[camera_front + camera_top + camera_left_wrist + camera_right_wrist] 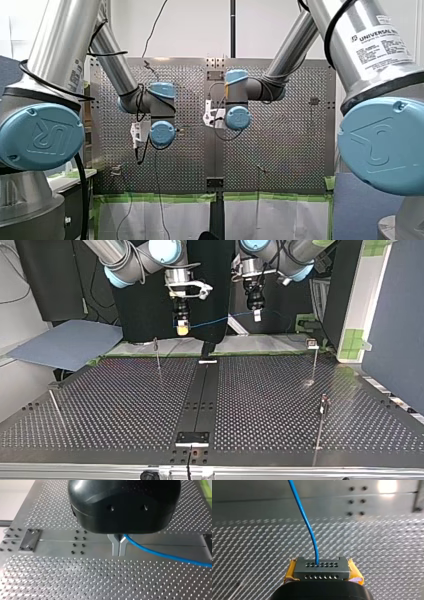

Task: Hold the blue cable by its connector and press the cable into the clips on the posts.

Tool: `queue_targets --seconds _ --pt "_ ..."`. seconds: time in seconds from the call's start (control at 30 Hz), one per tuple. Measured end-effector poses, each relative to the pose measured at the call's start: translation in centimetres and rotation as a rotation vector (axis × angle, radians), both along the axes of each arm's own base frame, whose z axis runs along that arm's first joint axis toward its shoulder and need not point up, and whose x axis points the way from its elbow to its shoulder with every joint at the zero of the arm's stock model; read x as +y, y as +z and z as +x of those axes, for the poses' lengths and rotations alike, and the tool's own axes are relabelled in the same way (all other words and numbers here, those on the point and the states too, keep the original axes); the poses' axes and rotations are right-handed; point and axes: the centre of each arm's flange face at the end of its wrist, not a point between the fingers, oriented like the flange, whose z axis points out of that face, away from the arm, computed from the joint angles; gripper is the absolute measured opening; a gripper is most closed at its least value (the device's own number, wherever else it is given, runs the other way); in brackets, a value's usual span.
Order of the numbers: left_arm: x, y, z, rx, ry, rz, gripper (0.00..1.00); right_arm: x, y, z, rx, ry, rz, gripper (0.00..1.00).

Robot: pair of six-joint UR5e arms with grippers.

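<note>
Across the table in the top view, the blue cable [220, 320] hangs in the air between my right pincer [183, 330] and my left pincer [257, 315], clear of the posts [314, 357], so I judge none of them holds it yet. Under the left wrist camera, metal fingers [115, 548] are pressed together on the cable; at the right wrist camera, yellow pads [290, 571] pinch the connector [322, 570]
</note>
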Motion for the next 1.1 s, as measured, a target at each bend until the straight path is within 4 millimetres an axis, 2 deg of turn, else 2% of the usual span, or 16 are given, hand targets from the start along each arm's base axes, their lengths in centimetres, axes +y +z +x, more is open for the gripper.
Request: queue_targets --seconds 0.33,0.47,0.67,0.8,1.1 --pt "1.2 4.0 0.7 -0.026 0.082 -0.025 0.02 -1.2 7.5 0.9 -0.062 0.037 -0.058 0.00" --pt "1.7 5.6 1.0 -0.035 0.102 -0.031 0.02 -1.3 11.2 1.2 -0.092 0.051 -0.086 0.00" --pt "2.1 8.8 1.9 -0.069 0.122 -0.058 0.02 -1.2 15.6 0.8 -0.118 0.056 -0.116 0.00" --pt "2.2 10.9 2.4 -0.094 0.131 -0.080 0.02 -1.1 16.0 0.4 -0.105 0.056 -0.103 0.00" --pt "3.5 15.6 3.0 -0.146 0.190 -0.139 0.02 -2.0 12.6 1.1 -0.027 0.082 -0.023 0.00"
